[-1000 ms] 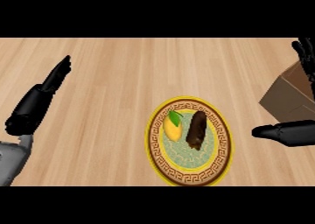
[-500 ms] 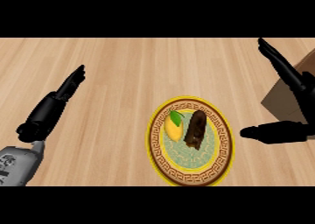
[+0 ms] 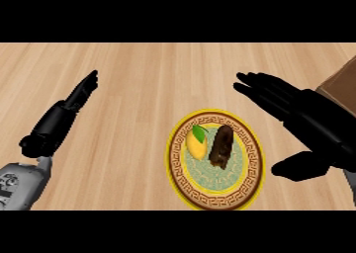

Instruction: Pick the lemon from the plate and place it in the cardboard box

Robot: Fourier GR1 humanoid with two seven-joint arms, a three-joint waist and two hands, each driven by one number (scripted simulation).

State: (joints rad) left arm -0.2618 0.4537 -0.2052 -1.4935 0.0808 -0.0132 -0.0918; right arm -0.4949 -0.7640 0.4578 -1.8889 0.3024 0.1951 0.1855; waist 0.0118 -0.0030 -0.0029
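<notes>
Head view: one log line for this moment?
lemon on plate | right hand open, right of plate | left hand open, resting | cardboard box far right

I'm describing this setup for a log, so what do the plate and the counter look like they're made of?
The plate looks like glazed ceramic: yellow rim, brown key-pattern band, pale green centre. That is a guess from its painted look. The counter looks like light wood with a matte finish, showing long plank seams and grain lines.

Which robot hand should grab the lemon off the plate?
Right. The right robot hand is open just beside the plate, close to the lemon, with the cardboard box on its side. The left robot hand sits farther away across the counter.
</notes>
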